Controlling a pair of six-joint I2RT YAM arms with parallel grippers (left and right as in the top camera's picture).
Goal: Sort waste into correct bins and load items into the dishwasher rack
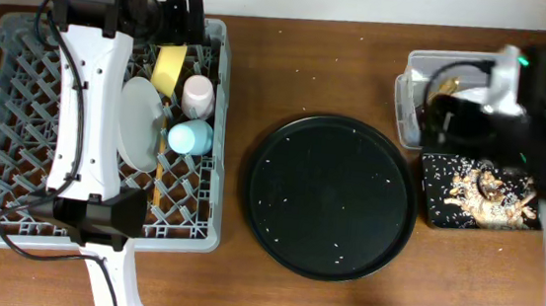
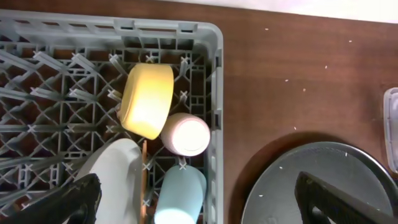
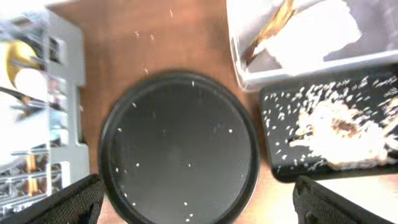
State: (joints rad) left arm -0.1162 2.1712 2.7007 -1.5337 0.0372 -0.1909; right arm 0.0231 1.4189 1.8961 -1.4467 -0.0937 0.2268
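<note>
Left arm [image 1: 90,107] outstretched over dishwasher rack [image 1: 4,110]

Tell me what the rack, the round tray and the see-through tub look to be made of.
Dishwasher rack: moulded grey plastic, matte, judging by its lattice and pegs. Round black tray: perhaps plastic or coated metal; smooth with a soft sheen. Clear tub: thin transparent plastic, contents showing through its walls.

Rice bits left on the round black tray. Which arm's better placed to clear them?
Probably right: its wrist view frames the whole round tray, with the shallow black bin alongside. The left arm is over the rack.
</note>
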